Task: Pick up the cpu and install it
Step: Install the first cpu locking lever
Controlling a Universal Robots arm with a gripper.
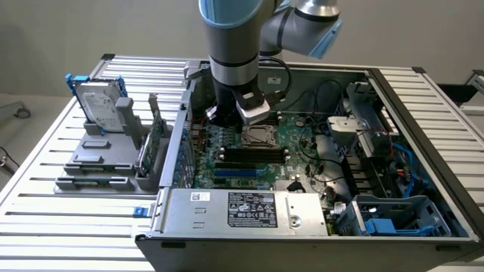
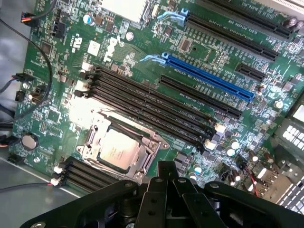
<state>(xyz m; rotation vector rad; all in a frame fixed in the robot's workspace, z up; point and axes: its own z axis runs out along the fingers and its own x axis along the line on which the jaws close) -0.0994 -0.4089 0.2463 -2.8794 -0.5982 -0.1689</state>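
The cpu [image 2: 117, 151] sits apparently seated in the socket [image 2: 90, 138]; shut tool [image 2: 167, 176] just beside.

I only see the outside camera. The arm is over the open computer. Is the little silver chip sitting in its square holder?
Observer: Yes. In the wrist view the cpu lies flat inside the socket, with its silver top facing up.
Child: Is the tool holding anything?
Observer: No. The tool is shut, with nothing between its fingers, and it looks clear of the cpu.
Child: What is around the holder?
Observer: Long black slots run along one side of the socket, and a shorter set of black slots sits on the opposite side.
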